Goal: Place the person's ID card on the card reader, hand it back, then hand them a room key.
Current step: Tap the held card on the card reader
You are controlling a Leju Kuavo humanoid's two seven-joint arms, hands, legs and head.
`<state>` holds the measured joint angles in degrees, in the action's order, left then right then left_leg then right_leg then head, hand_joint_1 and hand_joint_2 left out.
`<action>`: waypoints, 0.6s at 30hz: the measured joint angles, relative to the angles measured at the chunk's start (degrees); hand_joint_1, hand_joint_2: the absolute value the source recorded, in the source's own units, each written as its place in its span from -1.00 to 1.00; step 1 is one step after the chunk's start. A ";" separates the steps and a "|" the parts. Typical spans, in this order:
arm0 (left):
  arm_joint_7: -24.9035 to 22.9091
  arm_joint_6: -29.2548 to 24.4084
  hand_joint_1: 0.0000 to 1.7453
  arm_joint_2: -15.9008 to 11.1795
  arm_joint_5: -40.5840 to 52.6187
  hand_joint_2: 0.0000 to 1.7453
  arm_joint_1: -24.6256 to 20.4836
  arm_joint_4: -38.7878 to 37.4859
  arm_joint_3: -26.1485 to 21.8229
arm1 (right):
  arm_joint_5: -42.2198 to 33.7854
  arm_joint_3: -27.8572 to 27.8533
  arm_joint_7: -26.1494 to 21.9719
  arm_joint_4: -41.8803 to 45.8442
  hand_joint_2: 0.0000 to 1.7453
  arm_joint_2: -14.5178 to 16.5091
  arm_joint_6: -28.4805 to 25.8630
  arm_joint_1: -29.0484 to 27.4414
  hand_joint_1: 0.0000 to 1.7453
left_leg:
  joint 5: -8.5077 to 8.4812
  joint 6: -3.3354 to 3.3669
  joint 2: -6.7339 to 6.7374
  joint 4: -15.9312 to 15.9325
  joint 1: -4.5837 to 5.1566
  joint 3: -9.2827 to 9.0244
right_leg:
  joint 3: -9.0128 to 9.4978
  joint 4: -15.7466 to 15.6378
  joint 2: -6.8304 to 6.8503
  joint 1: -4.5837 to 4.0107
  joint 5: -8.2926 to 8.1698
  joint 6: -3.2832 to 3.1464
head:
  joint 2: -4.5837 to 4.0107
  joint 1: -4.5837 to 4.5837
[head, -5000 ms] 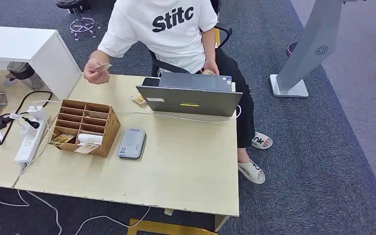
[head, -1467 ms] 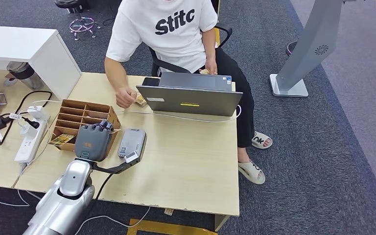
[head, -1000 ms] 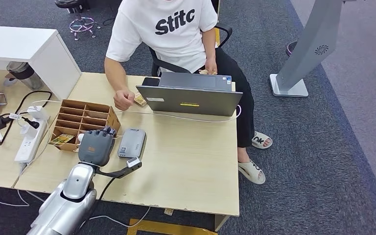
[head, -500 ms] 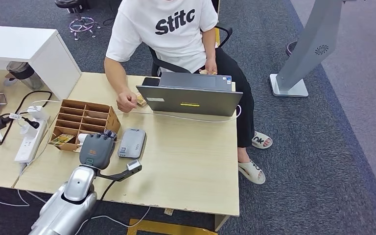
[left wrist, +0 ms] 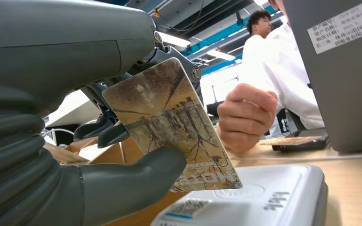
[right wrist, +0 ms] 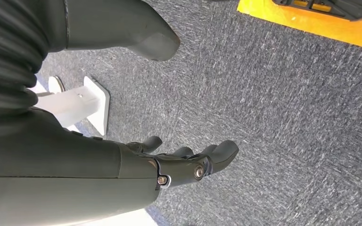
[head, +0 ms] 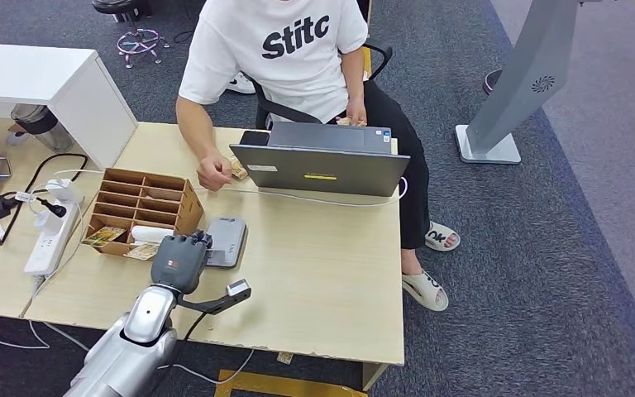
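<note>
Left hand fingers pinching brown tree-printed card above white card reader, right hand fingers spread, empty.

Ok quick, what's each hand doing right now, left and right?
Left hand: holding a card between thumb and fingers, over the card reader.
Right hand: open, holding nothing, hanging over the carpet.

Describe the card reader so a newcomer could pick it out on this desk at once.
Start at the long wooden desk with the grey laptop at its far edge. Nearer the robot stands a brown cardboard organizer with compartments; the card reader lies flat right beside it, under the left hand holding the card. It is the only flat, light grey, rounded slab there.
</note>
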<state>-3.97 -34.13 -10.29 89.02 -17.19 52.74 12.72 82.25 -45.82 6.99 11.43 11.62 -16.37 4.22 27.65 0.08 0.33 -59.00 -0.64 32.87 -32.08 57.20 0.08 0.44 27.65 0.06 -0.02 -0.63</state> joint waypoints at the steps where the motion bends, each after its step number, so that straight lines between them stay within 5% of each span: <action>1: 0.02 0.01 1.00 0.12 0.00 1.00 -0.06 -0.30 0.09 | 0.01 0.05 0.01 0.00 1.00 0.04 0.00 0.00 -1.00 | 0.00 0.00 0.00 0.00 0.00 0.00 | 0.00 0.00 0.00 0.00 0.00 0.00 | 0.00 0.01; 18: -0.09 -0.29 1.00 0.95 0.02 1.00 -1.54 -3.79 1.52 | 0.52 0.32 0.00 0.00 1.00 0.16 0.19 0.09 -1.00 | -0.01 0.00 -0.02 0.00 0.00 -0.02 | 0.04 0.00 0.02 0.00 0.00 0.00 | 0.00 0.00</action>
<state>-4.07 -34.42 -9.34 89.04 -18.73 48.94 14.24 82.77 -45.51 6.99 11.43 11.78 -16.19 4.30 27.64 0.08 0.32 -59.00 -0.64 32.85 -32.04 57.20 0.10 0.45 27.64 0.06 -0.02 -0.63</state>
